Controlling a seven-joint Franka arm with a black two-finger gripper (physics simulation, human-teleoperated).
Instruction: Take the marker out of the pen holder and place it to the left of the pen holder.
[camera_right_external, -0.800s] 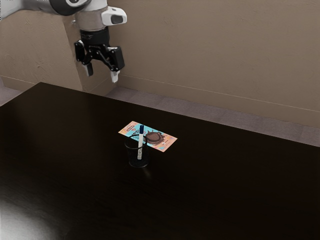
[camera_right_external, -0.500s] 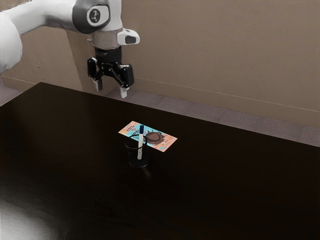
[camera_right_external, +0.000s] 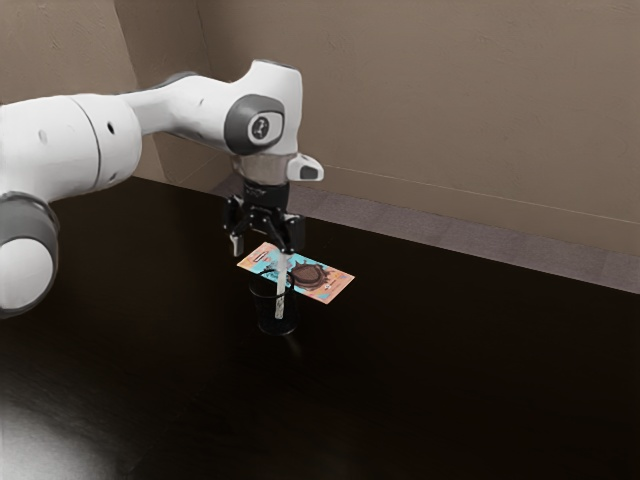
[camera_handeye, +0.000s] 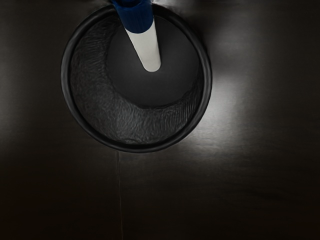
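Note:
My gripper is low over the pen holder in the exterior view, its two fingers spread apart and open. One fingertip overlaps the marker's top in that view; whether it touches cannot be told. The white marker stands leaning inside the dark see-through pen holder. From above, in the wrist view, the marker has a blue cap and rests against the rim of the round pen holder, its white end inside.
A colourful flat card lies on the dark table just behind the pen holder in the exterior view. The table's far edge runs behind it, with a wall beyond.
My arm has come down and toward the exterior view's right, from above the table's far edge to just over the pen holder. The marker, pen holder and card have not moved.

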